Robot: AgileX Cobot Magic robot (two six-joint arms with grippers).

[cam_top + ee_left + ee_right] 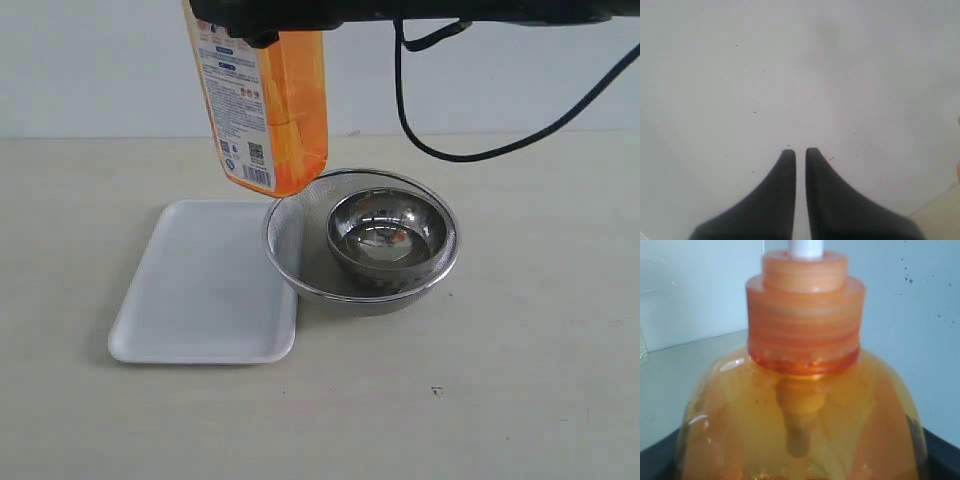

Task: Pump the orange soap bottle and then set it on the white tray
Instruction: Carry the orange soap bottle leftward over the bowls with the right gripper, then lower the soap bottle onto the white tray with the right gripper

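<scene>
The orange soap bottle [275,100] hangs upright in the air, its base just above the gap between the white tray [195,295] and the strainer's left rim. My right gripper [262,18] reaches in along the top of the exterior view and holds the bottle's upper part. In the right wrist view the bottle's shoulder [805,415], orange collar and white stem [807,247] fill the frame between my right gripper [800,462] fingers; the pump head is out of view. My left gripper [800,151] is shut and empty, facing a pale blank surface.
A round steel mesh strainer [290,262] holding a shiny steel bowl [387,236] stands on the beige table, touching the tray's right side. A black cable [470,155] loops down from the arm behind the strainer.
</scene>
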